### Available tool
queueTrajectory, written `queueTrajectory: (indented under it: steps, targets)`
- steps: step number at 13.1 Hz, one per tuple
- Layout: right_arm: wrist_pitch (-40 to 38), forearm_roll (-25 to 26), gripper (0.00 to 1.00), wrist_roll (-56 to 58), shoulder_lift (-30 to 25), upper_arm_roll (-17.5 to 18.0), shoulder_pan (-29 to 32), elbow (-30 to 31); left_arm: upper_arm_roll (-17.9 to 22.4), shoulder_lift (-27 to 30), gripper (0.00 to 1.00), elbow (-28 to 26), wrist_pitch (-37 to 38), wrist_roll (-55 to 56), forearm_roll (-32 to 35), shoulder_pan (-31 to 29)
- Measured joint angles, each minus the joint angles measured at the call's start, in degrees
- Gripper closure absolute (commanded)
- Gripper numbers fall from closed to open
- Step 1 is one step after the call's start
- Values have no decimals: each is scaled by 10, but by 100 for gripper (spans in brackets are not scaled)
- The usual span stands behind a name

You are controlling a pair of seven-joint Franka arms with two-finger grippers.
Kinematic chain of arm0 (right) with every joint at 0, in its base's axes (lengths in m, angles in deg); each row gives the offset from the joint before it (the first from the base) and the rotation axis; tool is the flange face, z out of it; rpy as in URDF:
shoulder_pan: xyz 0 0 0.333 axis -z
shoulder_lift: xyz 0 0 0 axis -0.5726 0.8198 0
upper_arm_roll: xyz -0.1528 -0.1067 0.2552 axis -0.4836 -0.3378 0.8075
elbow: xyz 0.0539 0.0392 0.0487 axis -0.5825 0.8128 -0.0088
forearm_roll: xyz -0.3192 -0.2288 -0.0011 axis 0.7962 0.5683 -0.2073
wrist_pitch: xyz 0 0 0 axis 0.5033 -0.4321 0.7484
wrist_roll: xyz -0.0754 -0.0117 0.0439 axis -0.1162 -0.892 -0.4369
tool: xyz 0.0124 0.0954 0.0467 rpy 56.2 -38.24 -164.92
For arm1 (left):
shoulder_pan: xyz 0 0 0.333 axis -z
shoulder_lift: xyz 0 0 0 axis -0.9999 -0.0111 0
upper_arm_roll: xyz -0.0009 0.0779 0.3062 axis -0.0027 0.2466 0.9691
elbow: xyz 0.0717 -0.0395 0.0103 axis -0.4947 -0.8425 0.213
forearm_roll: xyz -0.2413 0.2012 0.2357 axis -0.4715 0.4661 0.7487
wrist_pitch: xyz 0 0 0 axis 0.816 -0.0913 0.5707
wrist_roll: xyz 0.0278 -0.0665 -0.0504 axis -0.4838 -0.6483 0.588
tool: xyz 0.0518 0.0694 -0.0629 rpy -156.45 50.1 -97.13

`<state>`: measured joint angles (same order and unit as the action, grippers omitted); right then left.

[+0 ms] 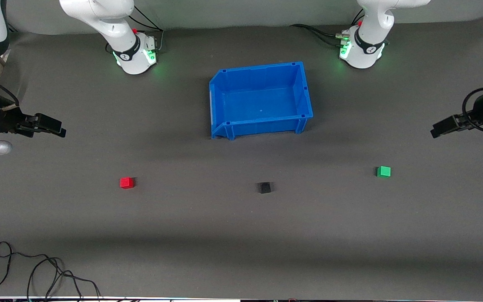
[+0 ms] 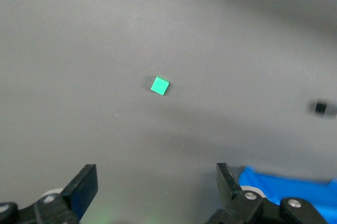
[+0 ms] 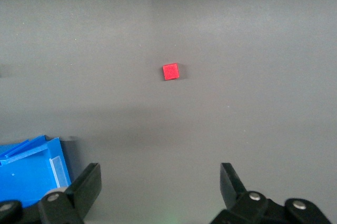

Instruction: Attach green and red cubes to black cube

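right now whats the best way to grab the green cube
Take the green cube from straight above, pinching two opposite flat side faces. It lies flat and alone on the table with nothing touching it. In the left wrist view it sits rotated, so the open left gripper would likely need turning to square its fingers.

A robotics lab. Two white robot arm bases (image 1: 134, 52) with glowing green status lights are bolted along the far edge of a bench covered in plain dark grey matting (image 1: 241, 235). A bright blue open plastic storage bin (image 1: 260, 100) sits at the centre. Loose black cables (image 1: 40, 272) trail across the near edge.
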<state>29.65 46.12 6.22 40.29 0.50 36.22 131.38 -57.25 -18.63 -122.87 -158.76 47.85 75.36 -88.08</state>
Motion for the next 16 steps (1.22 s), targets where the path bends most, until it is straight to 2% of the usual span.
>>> queueTrajectory:
  steps: [3,6,11,16]
  targets:
    - [1,0,0,0,0,-1,2,-3,1,-19,0,-1,0,203,-46,-21]
    - [4,0,0,0,0,-2,5,-4,3,-46,0,-1,-2,308,-103,-64]
    - [5,0,0,0,3,-3,7,-3,4,-97,0,-17,-19,385,-197,-125]
    - [8,0,0,0,33,-2,7,-3,3,-118,0,-121,-148,391,-279,-141]
